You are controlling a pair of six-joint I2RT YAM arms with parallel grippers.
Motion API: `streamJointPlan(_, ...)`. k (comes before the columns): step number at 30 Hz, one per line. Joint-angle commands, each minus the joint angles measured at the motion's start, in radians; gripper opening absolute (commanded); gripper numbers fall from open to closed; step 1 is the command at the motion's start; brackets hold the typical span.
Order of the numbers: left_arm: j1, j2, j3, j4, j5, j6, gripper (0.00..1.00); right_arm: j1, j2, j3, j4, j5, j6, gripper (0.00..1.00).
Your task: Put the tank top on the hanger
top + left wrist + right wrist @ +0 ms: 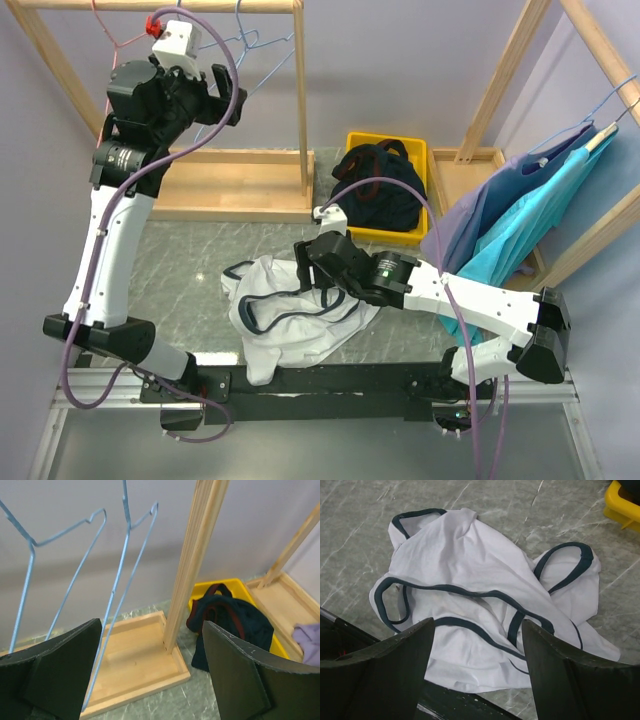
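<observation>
The tank top (290,315) lies crumpled on the table near its front edge, white with navy trim (470,575). My right gripper (312,272) hovers just above it, open, with cloth showing between its fingers (477,647) but nothing pinched. Two light-blue wire hangers (268,50) hang from the wooden rack at the back left. My left gripper (222,95) is raised beside them and open. In the left wrist view the nearer hanger (128,525) drops past the left finger (65,670), and I cannot tell whether they touch. Nothing lies between the jaws.
A pink wire hanger (115,42) hangs at the rack's left end. The rack's wooden post (195,555) and base tray (230,185) stand close to the left gripper. A yellow bin (385,145) holds a dark navy garment (230,622). Teal and purple shirts (530,210) hang at right.
</observation>
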Motion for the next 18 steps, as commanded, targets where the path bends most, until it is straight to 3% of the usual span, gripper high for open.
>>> streamJointPlan(1, 0.026, -0.002, -0.042, 0.067, 0.084, 0.036, 0.89, -0.003, -0.049, -0.010, 0.031, -0.005, -0.016, 0.78)
streamJointPlan(18, 0.081, 0.142, -0.001, 0.084, 0.129, 0.076, 0.76, -0.002, -0.150, -0.020, -0.013, 0.037, -0.022, 0.78)
